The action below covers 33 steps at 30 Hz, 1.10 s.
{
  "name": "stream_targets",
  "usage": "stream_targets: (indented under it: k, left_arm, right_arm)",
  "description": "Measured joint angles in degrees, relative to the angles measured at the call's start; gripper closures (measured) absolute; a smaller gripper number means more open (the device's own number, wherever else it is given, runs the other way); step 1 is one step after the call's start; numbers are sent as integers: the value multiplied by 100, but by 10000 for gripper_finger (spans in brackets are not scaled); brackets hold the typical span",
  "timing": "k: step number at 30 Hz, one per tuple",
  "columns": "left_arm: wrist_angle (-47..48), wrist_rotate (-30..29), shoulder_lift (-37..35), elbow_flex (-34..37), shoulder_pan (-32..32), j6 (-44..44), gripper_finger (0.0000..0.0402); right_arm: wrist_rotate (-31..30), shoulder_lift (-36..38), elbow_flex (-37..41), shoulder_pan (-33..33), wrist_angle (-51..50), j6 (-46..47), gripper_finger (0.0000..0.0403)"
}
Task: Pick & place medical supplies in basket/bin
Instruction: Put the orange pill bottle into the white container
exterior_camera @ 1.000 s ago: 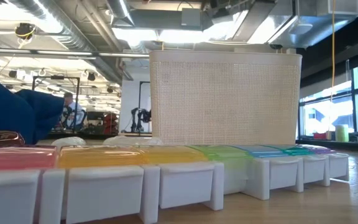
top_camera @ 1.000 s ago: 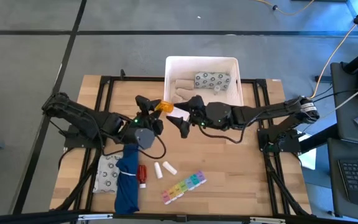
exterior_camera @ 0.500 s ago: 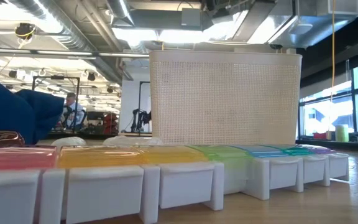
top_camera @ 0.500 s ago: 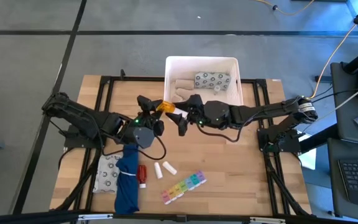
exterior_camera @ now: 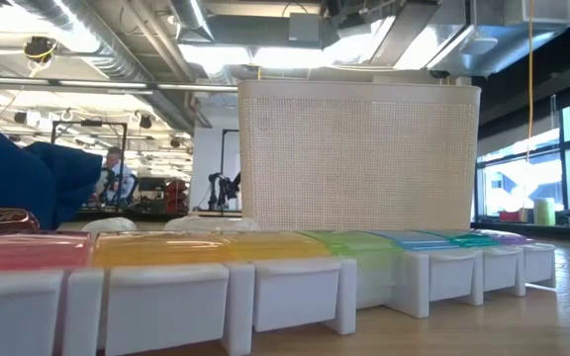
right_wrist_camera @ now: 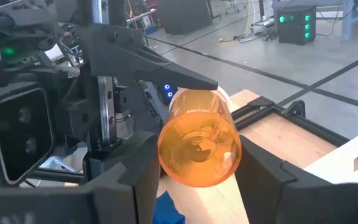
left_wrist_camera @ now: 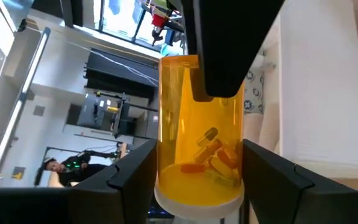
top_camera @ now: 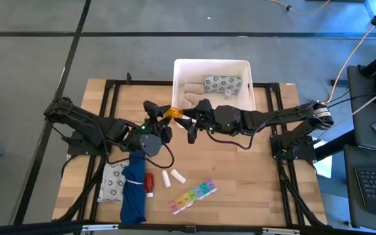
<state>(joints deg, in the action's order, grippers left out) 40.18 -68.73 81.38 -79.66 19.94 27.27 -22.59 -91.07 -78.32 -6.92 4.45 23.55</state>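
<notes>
you have the orange pill bottle (top_camera: pixel 172 112) clamped in the left gripper (top_camera: pixel 166 113) just off the white bin's (top_camera: pixel 178 67) near left corner, its long axis pointing at the right gripper (top_camera: pixel 187 121), whose fingers are closed on the bottle's end and are the nearer to the bin. the bin, by the table's far edge, already holds a patterned packet (top_camera: pixel 222 84). gauze rolls (top_camera: pixel 173 176), the pill organizer (top_camera: pixel 192 196) and a blue cloth (top_camera: pixel 134 186) lie clear toward the near edge.

left hand (top_camera: pixel 164 115) gripping orange pill bottle (top_camera: pixel 172 112), right hand (top_camera: pixel 187 124) gripping it too, white tub (top_camera: pixel 212 65)
</notes>
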Motion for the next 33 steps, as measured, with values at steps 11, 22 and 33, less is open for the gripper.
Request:
stream_targets:
  k: [11, 22, 33]
  left_arm:
    - [78, 456, -502, 0, 364, -1518, 185]
    - [373, 2593, -1683, 0, 154, -4762, 185]
    - [-126, 2639, -1779, 0, 182, -5092, 185]
  right_arm:
    - [-164, 0, 0, 1, 4, -175, 229]
    - [-224, 0, -221, 0, -22, -672, 228]
    - [117, 10, -968, -127, 15, -1665, 228]
